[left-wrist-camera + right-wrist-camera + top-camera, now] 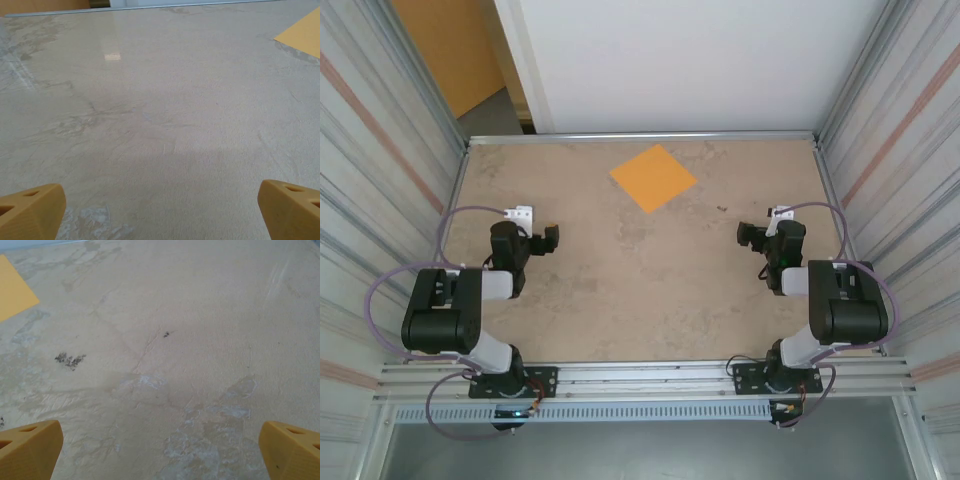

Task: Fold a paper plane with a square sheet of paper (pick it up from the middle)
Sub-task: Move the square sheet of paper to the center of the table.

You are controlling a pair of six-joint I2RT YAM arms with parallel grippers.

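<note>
Left gripper (546,240) and right gripper (753,236) hang released and empty over the surface (620,310). The square sheet of paper (653,177) lies flat ahead (1 o'clock from the left, 11 from the right). Thin, light and floppy, it is probably best pinched up at an edge or corner.

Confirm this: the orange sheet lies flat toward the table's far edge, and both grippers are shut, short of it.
Wrong on one point: the grippers are open, not shut. The wrist views show the left gripper and the right gripper spread wide. The square sheet of paper does lie flat toward the far edge of the table, beyond both.
</note>
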